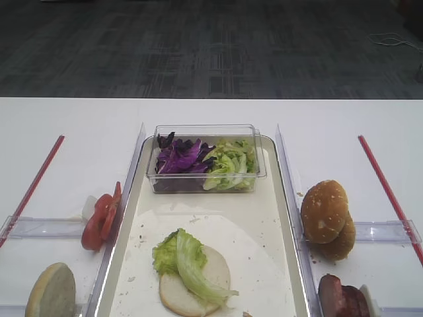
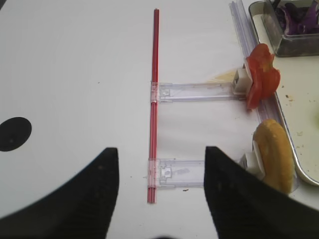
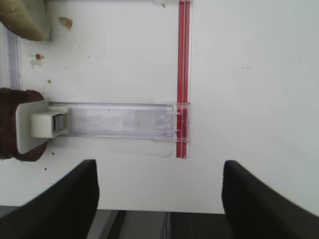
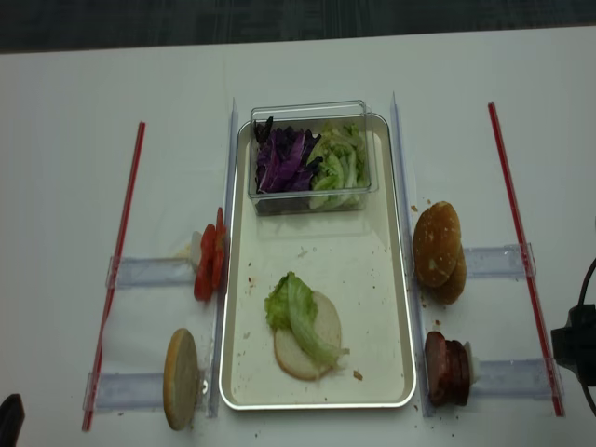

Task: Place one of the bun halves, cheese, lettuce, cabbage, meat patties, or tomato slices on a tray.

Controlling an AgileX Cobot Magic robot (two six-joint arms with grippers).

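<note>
**A:** Start at the right gripper [image 3: 158, 196]. What is it doing?

**B:** Its two dark fingers stand wide apart with nothing between them, only bare white table [image 3: 249, 74]. It hangs over the outer end of a clear plastic holder [image 3: 117, 121], by the red strip [image 3: 183, 74] that the holder clips onto.

**A:** And which way from it do the meat patties lie?

**B:** Along that holder, at its far end toward the tray [image 4: 400, 279]. In the wrist view the meat patties [image 3: 11, 124] sit at the left edge, pressed against the holder's white block. They stand on edge, so the stack's axis runs along the holder.

**A:** Is the left arm any nearer?

**B:** No. The left gripper [image 2: 162, 191] is also spread and empty, on the other side of the tray, with the tomato slices [image 2: 261, 74] and a bun half [image 2: 275, 154] ahead of it toward the tray. So the right arm looks better placed for the patties.

**A:** What's on the tray already?

**B:** A bottom bun [image 1: 198, 281] with lettuce [image 1: 185, 257] draped on it, and a clear tub with cabbage [image 1: 180, 158] at the tray's far end.

**A:** Anything hard to read?

**B:** The patties are cut off by the frame edge in the wrist view, so I cannot count them. The overhead views barely show either arm
</note>
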